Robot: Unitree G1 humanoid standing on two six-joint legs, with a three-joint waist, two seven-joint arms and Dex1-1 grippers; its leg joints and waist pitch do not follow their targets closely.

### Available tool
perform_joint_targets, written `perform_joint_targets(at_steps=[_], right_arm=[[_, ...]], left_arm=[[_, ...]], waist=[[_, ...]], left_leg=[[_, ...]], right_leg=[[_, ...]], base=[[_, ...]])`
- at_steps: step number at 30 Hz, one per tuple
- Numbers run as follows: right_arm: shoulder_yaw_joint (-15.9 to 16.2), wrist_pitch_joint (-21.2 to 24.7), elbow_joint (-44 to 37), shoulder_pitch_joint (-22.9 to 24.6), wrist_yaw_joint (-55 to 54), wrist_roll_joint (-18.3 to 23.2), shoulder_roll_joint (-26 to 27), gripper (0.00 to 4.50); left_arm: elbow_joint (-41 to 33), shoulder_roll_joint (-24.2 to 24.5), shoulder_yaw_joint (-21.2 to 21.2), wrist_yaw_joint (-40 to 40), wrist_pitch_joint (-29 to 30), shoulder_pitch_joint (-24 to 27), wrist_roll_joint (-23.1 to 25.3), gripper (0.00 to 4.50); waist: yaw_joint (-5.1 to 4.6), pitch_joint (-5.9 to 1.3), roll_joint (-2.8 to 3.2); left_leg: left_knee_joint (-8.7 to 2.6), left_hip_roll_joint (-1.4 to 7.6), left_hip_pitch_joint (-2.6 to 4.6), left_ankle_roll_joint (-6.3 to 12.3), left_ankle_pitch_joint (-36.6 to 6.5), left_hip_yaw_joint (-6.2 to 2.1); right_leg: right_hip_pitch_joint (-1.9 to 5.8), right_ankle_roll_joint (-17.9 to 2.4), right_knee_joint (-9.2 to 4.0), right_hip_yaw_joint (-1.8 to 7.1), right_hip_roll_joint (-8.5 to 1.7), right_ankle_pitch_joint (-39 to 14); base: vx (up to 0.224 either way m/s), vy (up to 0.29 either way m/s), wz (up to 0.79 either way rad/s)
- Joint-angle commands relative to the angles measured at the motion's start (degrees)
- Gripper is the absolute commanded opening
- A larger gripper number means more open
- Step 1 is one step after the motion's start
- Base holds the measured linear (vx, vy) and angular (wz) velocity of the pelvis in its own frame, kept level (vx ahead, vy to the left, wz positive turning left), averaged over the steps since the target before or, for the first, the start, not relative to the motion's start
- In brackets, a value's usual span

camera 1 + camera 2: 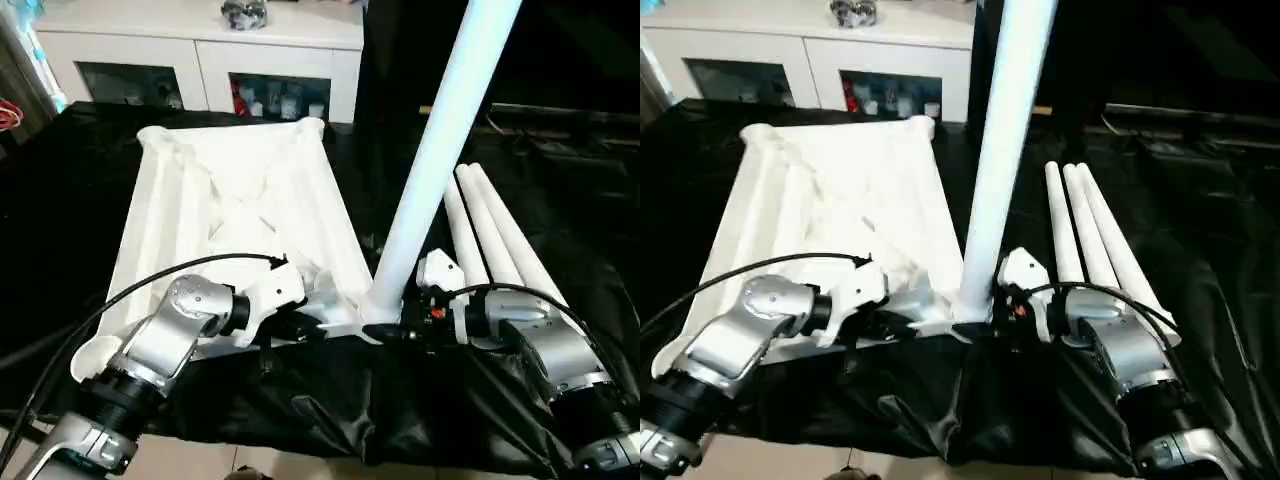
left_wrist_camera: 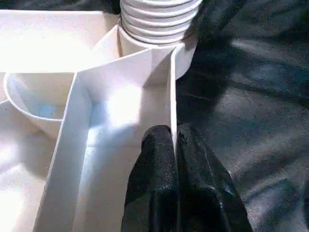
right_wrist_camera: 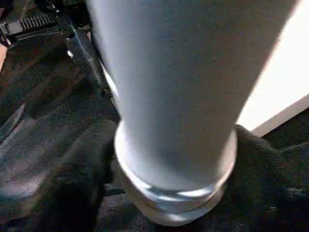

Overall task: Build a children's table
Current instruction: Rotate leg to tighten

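While tabletop (image 1: 235, 215) lies ribs-up on black cover (image 1: 60, 200), L arm bent in from near left, forearm angled to near-right corner. L gripper (image 2: 175, 159) pinched shut on thin edge rib of top, just short of corner socket (image 2: 159, 53); wrist view shows threaded leg end seated in socket. Upright leg (image 1: 430, 170) stands in that corner, tilted slightly right. R arm reaches in from near right; R gripper (image 1: 405, 333) at leg base, fingers can't tell. Three spare legs (image 1: 490, 235) lie side by side at right. White cabinet (image 1: 200, 60) far. No legible writing.
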Motion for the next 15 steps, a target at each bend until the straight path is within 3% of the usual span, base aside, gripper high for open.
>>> perform_joint_targets(at_steps=[1, 6, 11, 15], right_arm=[[1.5, 1.2, -2.3, 0.3, 1.6, 1.1, -0.1, 3.21], [2.0, 1.8, -3.0, 0.7, 1.2, 1.1, 0.4, 2.86], [1.4, 2.0, -3.0, 1.4, 0.1, 1.2, 1.7, 2.79], [-1.0, 2.5, 0.6, 1.2, -8.2, 0.9, 6.3, 2.79]], left_arm=[[-2.0, 0.1, -0.1, -2.3, -1.0, -0.7, -1.9, 0.0], [-1.9, 0.5, 0.0, -2.7, -1.4, -0.6, -1.9, 0.0], [-1.7, 0.1, 0.1, -2.2, -1.6, -0.4, -2.2, 0.0], [0.0, -4.9, 2.1, 5.9, -2.1, -0.7, -1.6, 0.0]], waist=[[-0.07, -3.7, -0.42], [-0.02, -3.67, -0.47], [-0.01, -3.68, -0.4], [-0.35, -3.51, -0.52]], left_leg=[[-4.15, 3.5, 1.58, 1.94, -12.4, -1.6], [-4.14, 3.5, 1.59, 1.9, -12.1, -1.56], [-4.17, 3.5, 1.6, 1.54, -12.3, -1.62], [-4.3, 3.46, 1.63, 0.73, -13.5, -1.63]], right_leg=[[1.98, -13.7, -4.4, 2.46, -4.1, -9.0], [1.93, -13.7, -4.32, 2.44, -4.09, -8.8], [1.93, -13.5, -4.31, 2.45, -4.16, -9.2], [1.78, -13.3, -4.57, 2.49, -4.18, -11.0]], base=[[0.0, 0.0, 0.0], [0.0, 0.0, 0.0], [0.0, 0.0, 0.0], [0.0, 0.0, 0.0]])
